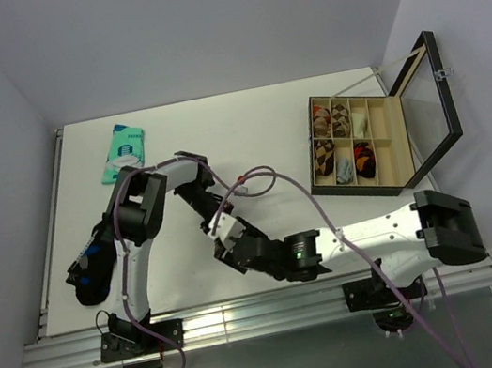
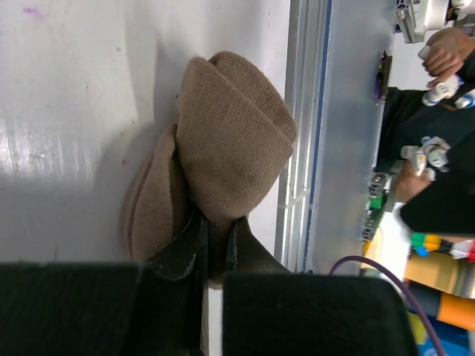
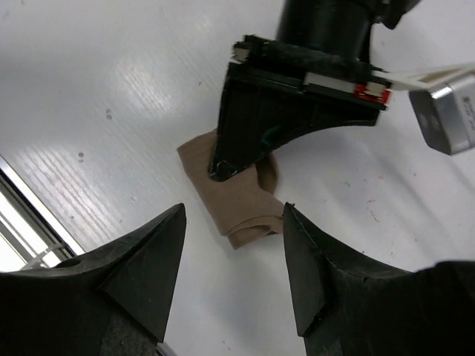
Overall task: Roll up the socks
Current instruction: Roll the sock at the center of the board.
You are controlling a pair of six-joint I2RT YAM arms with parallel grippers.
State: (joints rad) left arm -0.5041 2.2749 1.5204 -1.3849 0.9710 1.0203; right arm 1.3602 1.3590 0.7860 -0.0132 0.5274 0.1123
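No word, brand or number can be read in any view: the teal packet [image 1: 122,152] on the counter [image 1: 244,118] carries pale print, but it is too small and blurred to make out.

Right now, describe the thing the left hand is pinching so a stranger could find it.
On the white table, look toward the near rail, where the left hand is shut. Pinched in it is a tan-brown sock folded over itself, plain in colour, unlike the diamond-patterned rolls in the open box at the right.
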